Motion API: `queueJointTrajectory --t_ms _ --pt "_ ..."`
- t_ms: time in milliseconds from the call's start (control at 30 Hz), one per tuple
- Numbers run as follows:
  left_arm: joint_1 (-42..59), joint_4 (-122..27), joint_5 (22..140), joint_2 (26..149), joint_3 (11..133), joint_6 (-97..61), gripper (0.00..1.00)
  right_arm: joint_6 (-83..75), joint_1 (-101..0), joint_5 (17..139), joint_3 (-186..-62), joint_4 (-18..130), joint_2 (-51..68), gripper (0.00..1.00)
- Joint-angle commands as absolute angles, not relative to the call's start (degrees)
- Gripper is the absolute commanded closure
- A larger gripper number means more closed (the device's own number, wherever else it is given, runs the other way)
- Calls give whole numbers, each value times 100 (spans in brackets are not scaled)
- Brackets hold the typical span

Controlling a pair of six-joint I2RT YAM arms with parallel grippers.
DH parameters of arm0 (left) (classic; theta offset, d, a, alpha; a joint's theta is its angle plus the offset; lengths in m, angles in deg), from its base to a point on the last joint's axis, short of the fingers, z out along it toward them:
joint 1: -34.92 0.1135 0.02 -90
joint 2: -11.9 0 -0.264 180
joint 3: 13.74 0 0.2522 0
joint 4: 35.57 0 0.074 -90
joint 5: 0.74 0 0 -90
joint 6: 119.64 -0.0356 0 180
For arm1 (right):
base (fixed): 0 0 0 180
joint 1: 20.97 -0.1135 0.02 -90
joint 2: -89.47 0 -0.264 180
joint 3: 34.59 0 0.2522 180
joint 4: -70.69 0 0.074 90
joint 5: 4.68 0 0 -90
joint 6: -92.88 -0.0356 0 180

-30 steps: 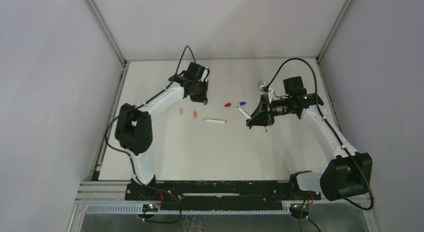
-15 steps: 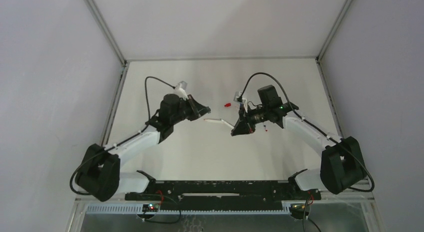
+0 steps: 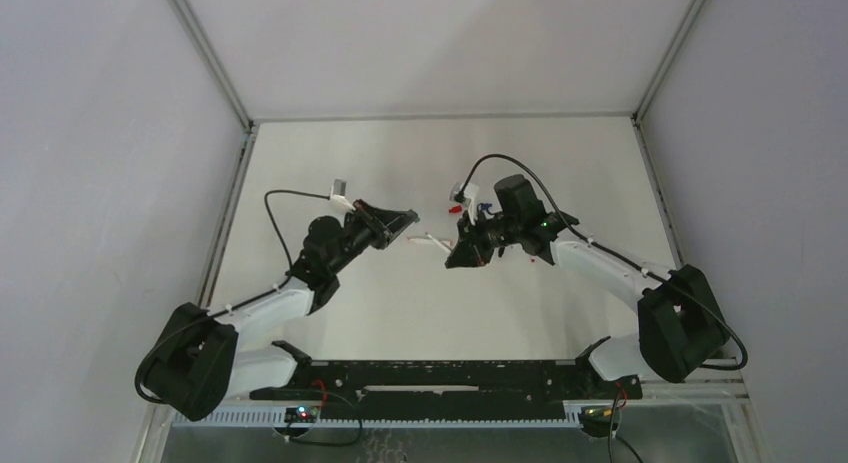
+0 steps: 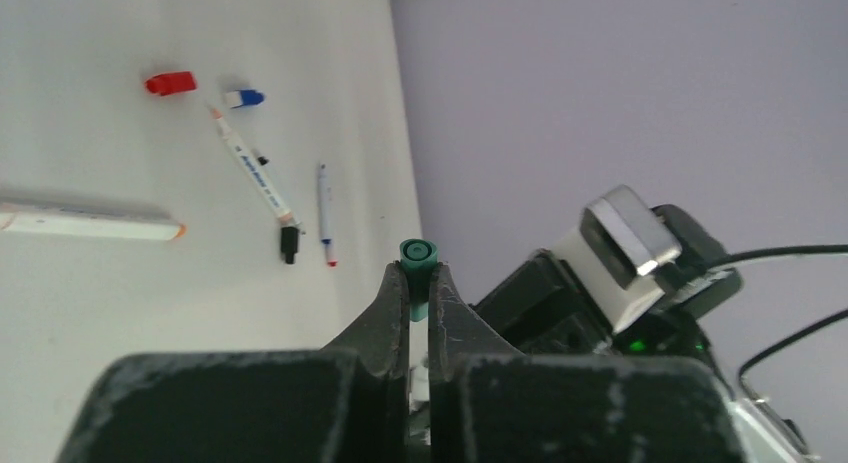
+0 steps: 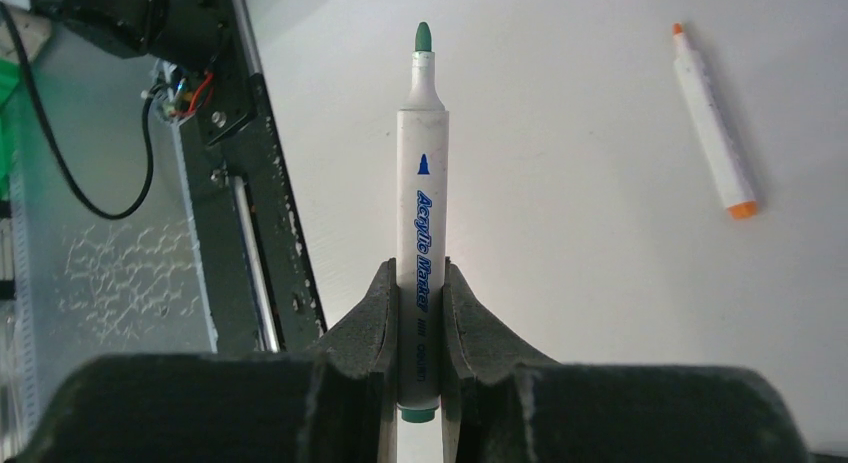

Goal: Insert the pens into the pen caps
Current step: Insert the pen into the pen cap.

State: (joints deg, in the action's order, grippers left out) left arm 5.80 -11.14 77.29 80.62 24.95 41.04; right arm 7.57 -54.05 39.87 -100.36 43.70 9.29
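Observation:
My left gripper (image 4: 418, 275) is shut on a green pen cap (image 4: 418, 253), its open end pointing away from the camera. My right gripper (image 5: 421, 275) is shut on a white green-tipped pen (image 5: 422, 173), tip pointing outward. In the top view the left gripper (image 3: 408, 219) and right gripper (image 3: 452, 260) face each other above mid-table, a short gap apart. An orange-tipped pen (image 5: 712, 123) lies on the table, also in the left wrist view (image 4: 90, 221). A red cap (image 4: 170, 82), blue cap (image 4: 244, 98), two more pens (image 4: 255, 173) and a black cap (image 4: 289, 245) lie beyond.
The red cap (image 3: 453, 210) and blue cap (image 3: 486, 205) lie behind the right gripper in the top view. The black base rail (image 5: 240, 183) runs along the near table edge. The right arm's wrist camera (image 4: 625, 238) fills the left wrist view's right side.
The left gripper has risen and the right gripper has come down above the middle of the table. The grippers have drawn close together, cap and pen now facing each other above the table.

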Motion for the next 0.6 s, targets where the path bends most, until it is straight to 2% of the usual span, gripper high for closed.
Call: queueJointTrajectory --t_ms 0,167,567 --pt "524 -462 7866 7890 2386 4537 100 308 -5437 4495 -10039 4776 948 100" --pt "441 -382 7919 7963 2381 4603 100 91 -5437 4590 -10034 4877 974 100" --pt "324 -387 7978 8111 2476 4516 100 -124 -5311 3930 -10039 4994 1046 100"
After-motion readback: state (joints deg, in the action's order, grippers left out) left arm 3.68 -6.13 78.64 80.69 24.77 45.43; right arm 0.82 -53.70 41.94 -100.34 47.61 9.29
